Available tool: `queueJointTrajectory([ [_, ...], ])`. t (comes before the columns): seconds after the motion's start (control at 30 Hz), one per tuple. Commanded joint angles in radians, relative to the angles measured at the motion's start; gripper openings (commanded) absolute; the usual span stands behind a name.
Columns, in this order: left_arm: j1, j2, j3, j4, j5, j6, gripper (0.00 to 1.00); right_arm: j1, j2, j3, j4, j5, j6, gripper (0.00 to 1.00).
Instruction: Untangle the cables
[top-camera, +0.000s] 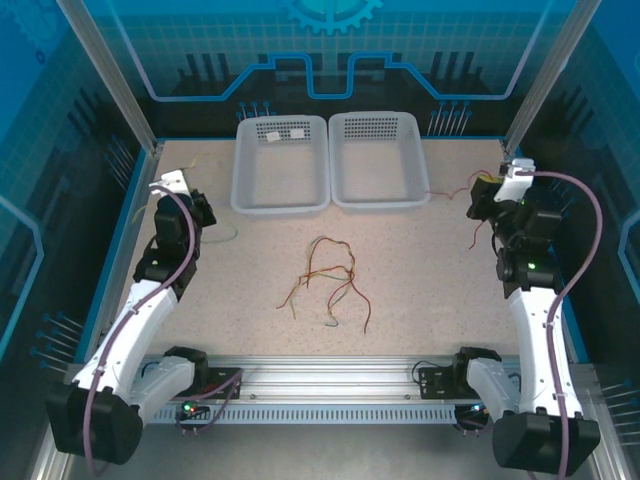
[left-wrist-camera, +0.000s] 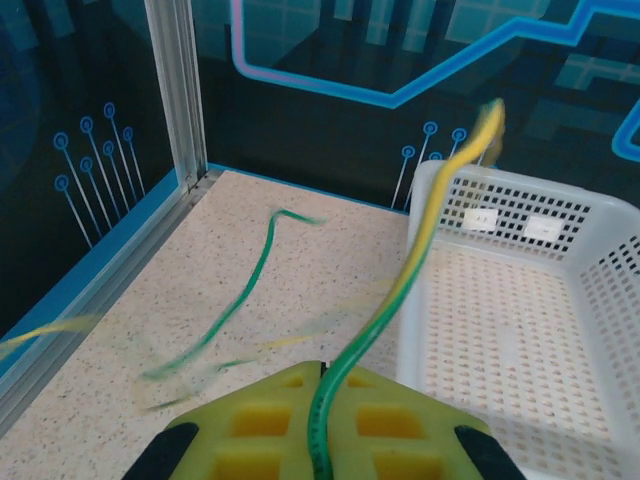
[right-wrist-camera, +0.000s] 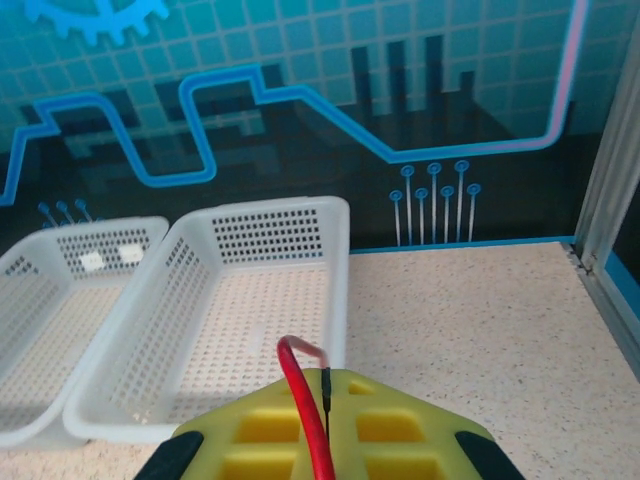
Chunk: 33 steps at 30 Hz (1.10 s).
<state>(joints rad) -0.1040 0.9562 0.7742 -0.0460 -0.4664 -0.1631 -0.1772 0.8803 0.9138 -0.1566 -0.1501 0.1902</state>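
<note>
Left claw (left-wrist-camera: 322, 425) pinches green-yellow cable (left-wrist-camera: 415, 262) (right claw (right-wrist-camera: 325, 425): red cable (right-wrist-camera: 303, 405)).

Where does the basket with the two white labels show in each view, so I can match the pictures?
Top external: the labelled basket sits at the back, left of the twin basket.
Left wrist: right side, past the held green-yellow cable.
Right wrist: far left, beyond the twin basket, with the held red cable in front.
Shared landmark: the white labels on its far wall.
</note>
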Motion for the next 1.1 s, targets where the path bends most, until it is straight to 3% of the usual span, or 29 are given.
queueJointTrajectory([
  [0.0,0.017,-0.023,0.06,-0.004,0.123,-0.006,0.0,-0.031,-0.02,-0.003,0.024,-0.081,0.059,0.0],
  [0.1,0.015,-0.019,0.096,0.004,0.302,-0.023,0.0,-0.03,-0.012,0.0,0.041,-0.14,0.071,0.0],
  [0.4,-0.032,-0.012,0.3,-0.053,0.544,-0.153,0.0,-0.002,-0.023,-0.006,0.055,-0.172,0.078,0.0],
  [0.73,-0.034,0.303,0.363,0.219,0.622,-0.24,0.0,0.104,-0.006,-0.026,0.099,-0.139,0.067,0.0],
  [0.9,-0.039,0.51,0.488,0.197,0.535,-0.228,0.0,0.12,-0.013,-0.016,0.087,-0.146,0.065,0.0],
  [1.07,-0.038,0.708,0.581,0.218,0.527,-0.214,0.0,0.128,-0.017,-0.01,0.075,-0.143,0.055,0.0],
])
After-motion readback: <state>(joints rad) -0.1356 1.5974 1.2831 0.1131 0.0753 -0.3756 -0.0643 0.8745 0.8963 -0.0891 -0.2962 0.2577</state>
